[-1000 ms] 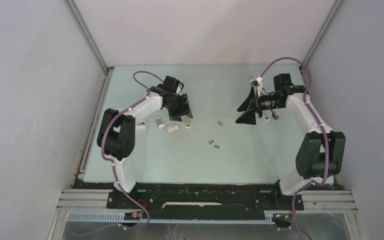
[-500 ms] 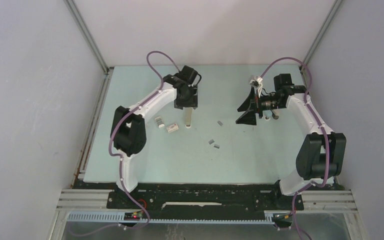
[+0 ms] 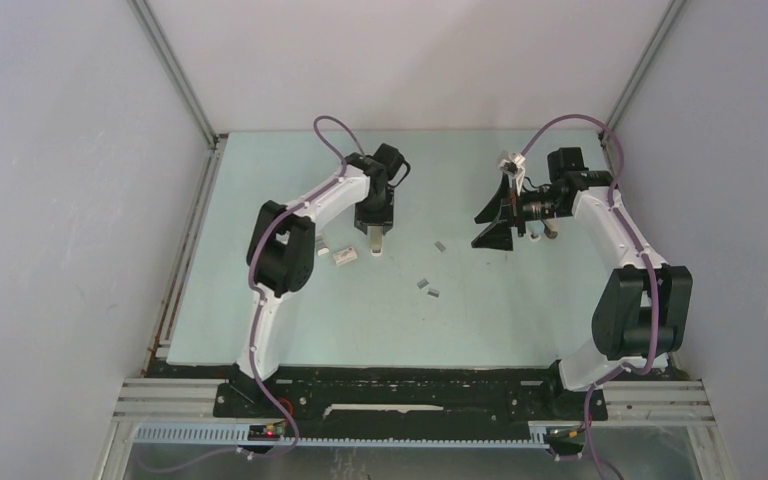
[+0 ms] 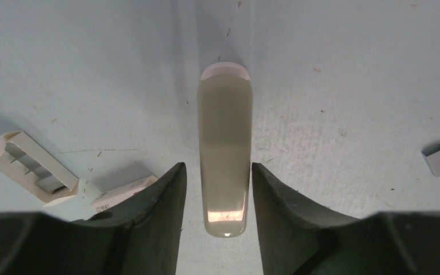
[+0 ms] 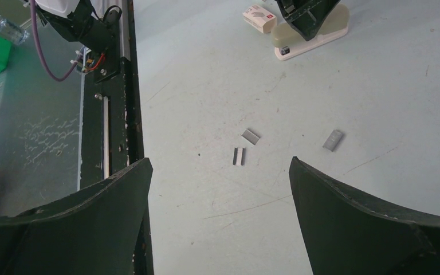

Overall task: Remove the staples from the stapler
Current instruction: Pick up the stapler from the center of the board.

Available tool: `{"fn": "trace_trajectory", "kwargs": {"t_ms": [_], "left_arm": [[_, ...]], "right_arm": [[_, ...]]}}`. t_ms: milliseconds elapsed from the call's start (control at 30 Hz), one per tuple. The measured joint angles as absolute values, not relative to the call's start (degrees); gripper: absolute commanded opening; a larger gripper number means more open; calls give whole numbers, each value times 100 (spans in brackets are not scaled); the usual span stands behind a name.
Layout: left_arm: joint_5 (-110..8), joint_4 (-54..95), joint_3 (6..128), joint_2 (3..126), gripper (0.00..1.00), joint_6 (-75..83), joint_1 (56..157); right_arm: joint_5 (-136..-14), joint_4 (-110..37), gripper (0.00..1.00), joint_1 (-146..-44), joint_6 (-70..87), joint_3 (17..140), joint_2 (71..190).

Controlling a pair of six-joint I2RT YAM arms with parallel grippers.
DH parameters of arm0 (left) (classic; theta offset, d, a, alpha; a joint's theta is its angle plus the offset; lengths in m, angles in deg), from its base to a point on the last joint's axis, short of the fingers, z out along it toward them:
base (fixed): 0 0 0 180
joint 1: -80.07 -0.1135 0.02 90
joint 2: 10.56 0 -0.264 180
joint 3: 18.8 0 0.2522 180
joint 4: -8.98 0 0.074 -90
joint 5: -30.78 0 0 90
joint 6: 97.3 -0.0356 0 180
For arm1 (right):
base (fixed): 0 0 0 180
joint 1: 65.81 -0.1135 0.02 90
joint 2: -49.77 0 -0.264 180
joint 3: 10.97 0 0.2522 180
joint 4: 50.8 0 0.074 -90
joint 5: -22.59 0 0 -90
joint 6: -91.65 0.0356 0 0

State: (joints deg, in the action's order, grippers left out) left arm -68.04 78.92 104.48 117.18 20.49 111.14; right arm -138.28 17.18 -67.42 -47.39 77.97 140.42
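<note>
Nothing can be read with certainty. In the left wrist view a small white box (image 4: 123, 190) lies at about 8 o'clock from the stapler (image 4: 224, 154). A short line of dark print runs along the box's near edge. It may be letters and digits, but it is tiny and partly hidden. In the right wrist view, at 12 o'clock, the box (image 5: 259, 17) shows dark marks on top and a reddish side, too blurred to read. From the top view the box (image 3: 344, 257) is only a white speck.
</note>
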Motion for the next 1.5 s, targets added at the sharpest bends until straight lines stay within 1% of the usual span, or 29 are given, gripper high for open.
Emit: {"fn": "trace_trajectory", "kwargs": {"t_ms": [100, 167, 267, 333, 433, 567, 700, 867, 1000, 1133, 1200, 1333, 1500], "left_arm": [[-6754, 7910, 10448, 11803, 42, 2049, 11114], [-6691, 7903, 10448, 11851, 35, 2046, 11114], [-6607, 7901, 10448, 11869, 12, 2040, 11114], [-6579, 7888, 10448, 11866, 1, 2007, 11114], [-6533, 7715, 10299, 11759, 0, 1992, 11114], [-6463, 7169, 9499, 11174, 0, 1946, 11114], [-6271, 6404, 8242, 9934, 0, 1858, 11114], [-5845, 5282, 6985, 8315, 0, 1789, 11118], [-5622, 4683, 6286, 7526, 0, 1751, 11169], [-5412, 4445, 5914, 7257, 0, 1692, 11256], [-5338, 4421, 5803, 7196, 0, 1642, 11293], [-5163, 4362, 5652, 7073, 0, 1504, 11346], [-4887, 4259, 5589, 6953, 2, 1161, 11488]], "right_arm": [[-13828, 1718, 100, -6742, -4752, 7797, 14042], [-13828, 1720, 100, -6742, -4754, 7797, 14042], [-13828, 1722, 100, -6742, -4757, 7797, 14042], [-13828, 1722, 100, -6742, -4759, 7797, 14042], [-13828, 1729, 100, -6742, -4772, 7797, 14042], [-13846, 1812, 100, -6742, -4896, 7795, 14042], [-13892, 1860, 100, -6801, -5043, 7766, 14042], [-13929, 1915, 100, -7052, -5404, 7694, 14024], [-13732, 1738, 100, -7253, -5572, 7600, 13867], [-13706, 1314, 100, -7293, -5261, 7692, 13837], [-13854, 1244, 100, -7321, -5091, 7900, 14005], [-14007, 1838, 100, -7564, -5710, 8757, 14741], [-14091, 2199, 100, -7988, -6383, 8977, 15351]]}}
